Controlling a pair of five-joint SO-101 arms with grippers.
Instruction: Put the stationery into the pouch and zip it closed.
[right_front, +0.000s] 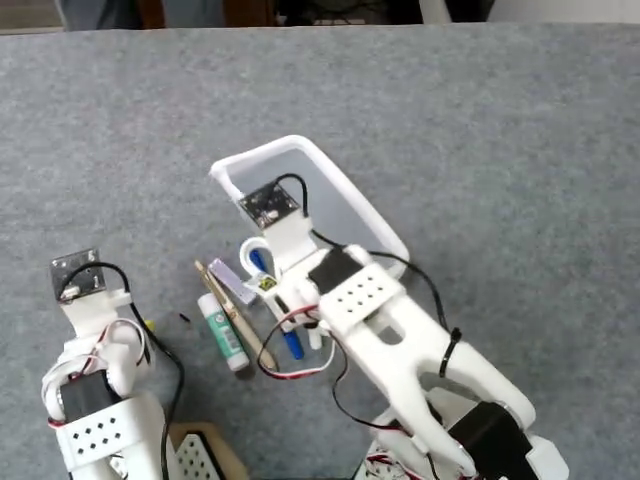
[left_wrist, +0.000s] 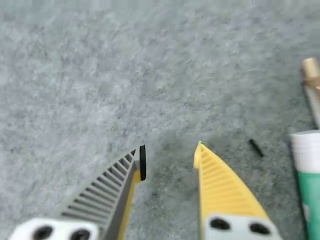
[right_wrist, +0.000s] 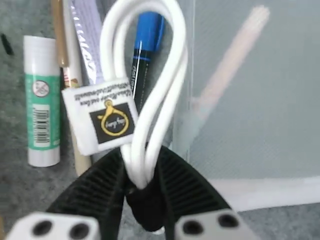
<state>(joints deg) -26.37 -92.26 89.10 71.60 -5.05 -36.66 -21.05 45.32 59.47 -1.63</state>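
Observation:
A translucent white pouch (right_front: 345, 195) lies open mid-table. Just beside its near-left edge lie a green-and-white glue stick (right_front: 222, 332), a wooden pencil (right_front: 236, 316), a purple flat item (right_front: 228, 275) and a blue marker (right_front: 290, 343). My right gripper (right_wrist: 142, 180) is shut on a looped white cord (right_wrist: 179, 55) with a white tag (right_wrist: 102, 115), held over the marker (right_wrist: 149, 30) next to the pouch wall (right_wrist: 260, 125). My left gripper (left_wrist: 170, 150) stands open over bare cloth left of the glue stick (left_wrist: 307, 175), nothing between its fingers.
Grey cloth covers the table. A small black speck (right_front: 185, 318) lies between the left gripper and the glue stick. A tan block (right_front: 205, 450) sits at the near edge between the arm bases. A pale stick shape (right_wrist: 235, 60) shows through the pouch.

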